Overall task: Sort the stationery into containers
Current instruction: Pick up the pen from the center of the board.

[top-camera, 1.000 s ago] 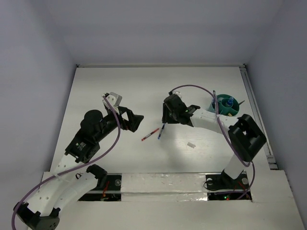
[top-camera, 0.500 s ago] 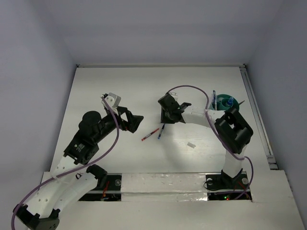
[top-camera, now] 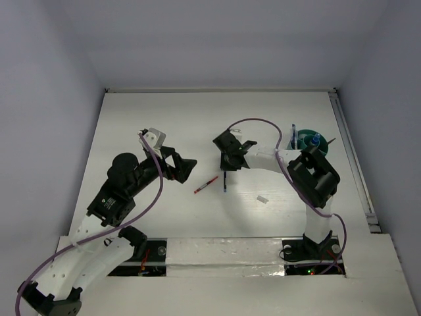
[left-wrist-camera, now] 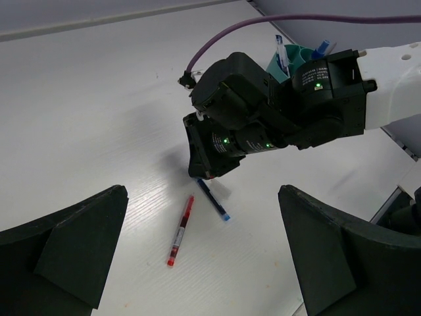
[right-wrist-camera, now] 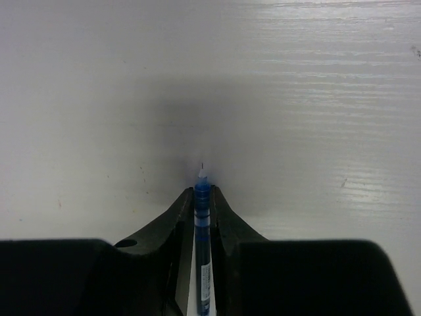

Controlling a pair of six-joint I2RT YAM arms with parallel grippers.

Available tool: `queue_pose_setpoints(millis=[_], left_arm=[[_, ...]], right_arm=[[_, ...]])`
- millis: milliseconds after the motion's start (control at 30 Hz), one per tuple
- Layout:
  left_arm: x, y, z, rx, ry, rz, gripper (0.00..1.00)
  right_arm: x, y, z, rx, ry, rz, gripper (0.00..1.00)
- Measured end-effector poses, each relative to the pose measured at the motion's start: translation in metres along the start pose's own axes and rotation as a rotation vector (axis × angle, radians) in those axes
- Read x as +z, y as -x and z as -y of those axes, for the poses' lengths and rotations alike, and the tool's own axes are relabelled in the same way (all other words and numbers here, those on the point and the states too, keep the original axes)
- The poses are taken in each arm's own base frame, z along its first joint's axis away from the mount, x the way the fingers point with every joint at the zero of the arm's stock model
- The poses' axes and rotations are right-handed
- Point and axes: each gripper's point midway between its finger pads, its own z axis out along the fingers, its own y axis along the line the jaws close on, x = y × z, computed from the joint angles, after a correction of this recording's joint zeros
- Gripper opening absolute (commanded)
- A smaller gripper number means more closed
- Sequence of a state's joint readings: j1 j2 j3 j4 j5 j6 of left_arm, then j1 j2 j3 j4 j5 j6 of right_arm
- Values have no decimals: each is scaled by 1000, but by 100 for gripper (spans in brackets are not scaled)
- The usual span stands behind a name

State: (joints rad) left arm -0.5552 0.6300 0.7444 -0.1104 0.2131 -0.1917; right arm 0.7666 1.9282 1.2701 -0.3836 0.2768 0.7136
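Observation:
My right gripper (top-camera: 226, 164) is shut on the tip end of a blue pen (top-camera: 225, 182) at mid-table. In the right wrist view the pen (right-wrist-camera: 202, 227) sits between the two fingers (right-wrist-camera: 179, 220), tip pointing at the white table. The left wrist view shows the pen (left-wrist-camera: 214, 200) trailing out from under the black gripper. A red pen (top-camera: 206, 185) lies just left of it, also seen in the left wrist view (left-wrist-camera: 180, 230). My left gripper (top-camera: 188, 168) is open and empty, left of both pens. The teal tub (top-camera: 308, 141) at the right holds upright pens.
A small white eraser block (top-camera: 262, 199) lies near the front, right of the pens. The right arm's purple cable (top-camera: 256, 122) arcs over the table between gripper and tub. A rail runs along the table's right edge (top-camera: 348, 145).
My right gripper has come down a little and closed on the blue pen, which has swung from tilted to pointing straight at the near edge. The left arm has barely moved.

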Motion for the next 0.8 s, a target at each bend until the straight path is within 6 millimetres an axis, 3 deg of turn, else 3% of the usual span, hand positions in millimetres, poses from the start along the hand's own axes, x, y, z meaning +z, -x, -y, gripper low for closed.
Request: queue_pose_setpoints(millis=[167, 400, 500, 633, 733, 800], left_arm=[[0, 0, 1, 0, -3, 0, 99], [0, -1, 5, -14, -24, -6, 99], [4, -4, 7, -37, -38, -21, 99], [13, -16, 10, -69, -60, -73, 99], [21, -29, 12, -98, -82, -133, 99], [26, -38, 13, -118, -94, -169, 99]], right_arm=[[0, 1, 0, 3, -11, 1, 0], [-2, 5, 0, 9, -13, 16, 0], [-14, 16, -3, 17, 8, 49, 0], [-64, 54, -22, 58, 139, 173, 0], [-113, 87, -42, 93, 294, 290, 0], [-159, 112, -57, 121, 421, 392, 0]])
